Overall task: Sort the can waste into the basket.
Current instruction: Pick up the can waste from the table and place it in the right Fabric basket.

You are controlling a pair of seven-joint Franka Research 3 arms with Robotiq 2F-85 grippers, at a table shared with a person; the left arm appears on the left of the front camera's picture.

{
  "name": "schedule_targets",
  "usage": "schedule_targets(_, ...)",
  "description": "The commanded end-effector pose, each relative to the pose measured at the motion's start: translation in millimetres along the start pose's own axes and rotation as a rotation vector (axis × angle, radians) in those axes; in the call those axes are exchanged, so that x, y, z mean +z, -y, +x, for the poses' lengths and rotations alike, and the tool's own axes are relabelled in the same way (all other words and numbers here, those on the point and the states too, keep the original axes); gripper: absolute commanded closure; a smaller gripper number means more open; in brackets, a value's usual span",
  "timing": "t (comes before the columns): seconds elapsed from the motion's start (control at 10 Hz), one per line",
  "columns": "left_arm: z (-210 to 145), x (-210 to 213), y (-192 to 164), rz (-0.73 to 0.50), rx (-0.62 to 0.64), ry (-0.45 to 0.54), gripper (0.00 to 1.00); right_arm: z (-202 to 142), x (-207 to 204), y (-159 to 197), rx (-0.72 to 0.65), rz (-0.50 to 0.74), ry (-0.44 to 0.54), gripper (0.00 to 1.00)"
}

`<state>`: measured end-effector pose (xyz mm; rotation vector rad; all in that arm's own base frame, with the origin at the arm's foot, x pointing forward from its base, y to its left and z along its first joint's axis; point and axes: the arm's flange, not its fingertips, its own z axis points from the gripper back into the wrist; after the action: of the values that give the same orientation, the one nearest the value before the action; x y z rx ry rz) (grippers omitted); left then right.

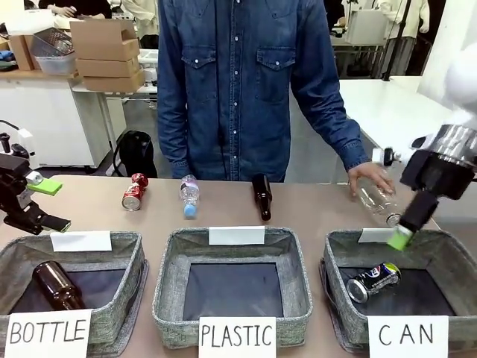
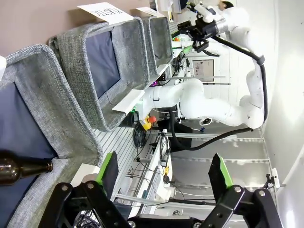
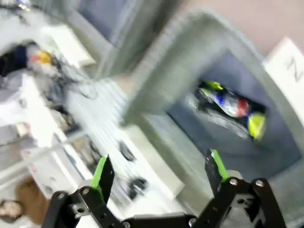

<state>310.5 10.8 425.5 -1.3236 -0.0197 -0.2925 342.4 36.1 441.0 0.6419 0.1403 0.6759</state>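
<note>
Dark can (image 1: 374, 280) lies lengthwise left-right in the basket (image 1: 455, 246), right gripper (image 3: 158, 168) above its rim, jaws spread.

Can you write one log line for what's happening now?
right gripper open above CAN basket | dark can inside it | red can on table | left gripper open

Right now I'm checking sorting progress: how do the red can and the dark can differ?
Colour: the red can is red with white marks; the dark can is blue-black with silver ends.
Place: the red can sits on the table, outside any basket; the dark can is inside the CAN basket.
Pose: both cans lie on their sides.
Both are small dented drink cans.
</note>
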Motion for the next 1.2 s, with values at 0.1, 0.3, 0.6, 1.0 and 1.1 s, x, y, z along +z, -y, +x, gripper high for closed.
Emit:
schedule_targets(0.1, -3, -1, 3, -0.004, 0.014, -0.009, 0.0, 5, 33, -13, -0.189, 0.69, 0.702, 0.0)
schedule_targets(0.3, -3, -1, 3, -0.004, 0.014, -0.009, 0.0, -2, 51, 7, -0.249, 0.842, 0.913, 0.0)
schedule_targets(0.6, -3, -1, 3, -0.004, 0.014, -0.009, 0.0, -4, 53, -6, -0.136, 0.503, 0.407, 0.0)
schedule_targets(1.0, -3, -1, 3, -0.004, 0.014, -0.009, 0.0, -4, 53, -6, -0.136, 0.503, 0.407, 0.0)
schedule_targets(1.1, -3, -1, 3, -0.004, 0.014, -0.009, 0.0, -4, 53, -6, -0.136, 0.503, 0.407, 0.0)
